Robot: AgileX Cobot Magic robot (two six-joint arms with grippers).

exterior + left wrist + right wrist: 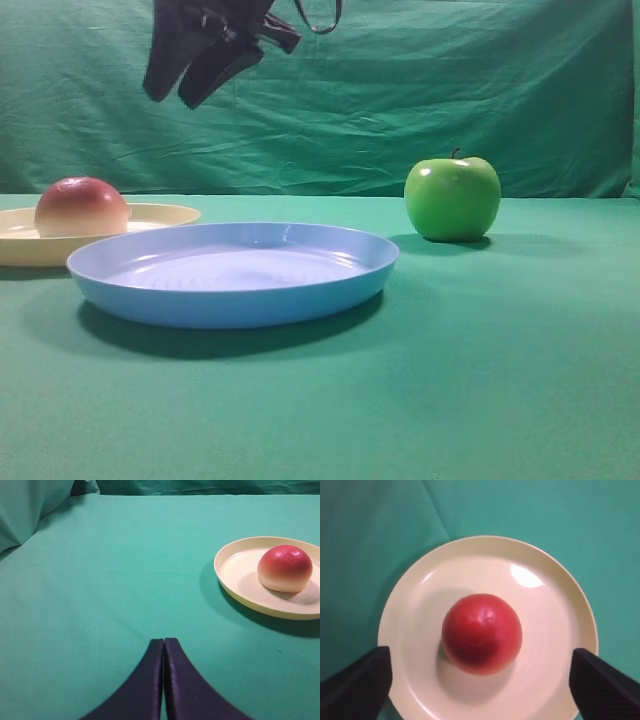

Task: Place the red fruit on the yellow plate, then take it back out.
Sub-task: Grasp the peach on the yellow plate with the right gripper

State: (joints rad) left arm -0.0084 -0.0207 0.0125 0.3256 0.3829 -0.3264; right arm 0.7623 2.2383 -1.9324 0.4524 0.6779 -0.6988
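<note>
1. Sitting on the yellow plate, the fruit rests about at the plate's centre in the right wrist view, with nothing touching it.
2. First half of the task looks done, judging by where the fruit lies; taking it back out is what remains.
3. Right gripper hangs high above the plate, fingers spread wide, one at 8 o'clock and one at 4 o'clock of the fruit, holding nothing.
4. Left gripper has its fingers pressed together and empty; the plate lies off at 2 o'clock from it, well apart.
5. Blue plate and green apple stand untouched in the high view, the apple at 2 o'clock of the blue plate.
6. Next, I judge, the right gripper must descend and close round the fruit.
</note>
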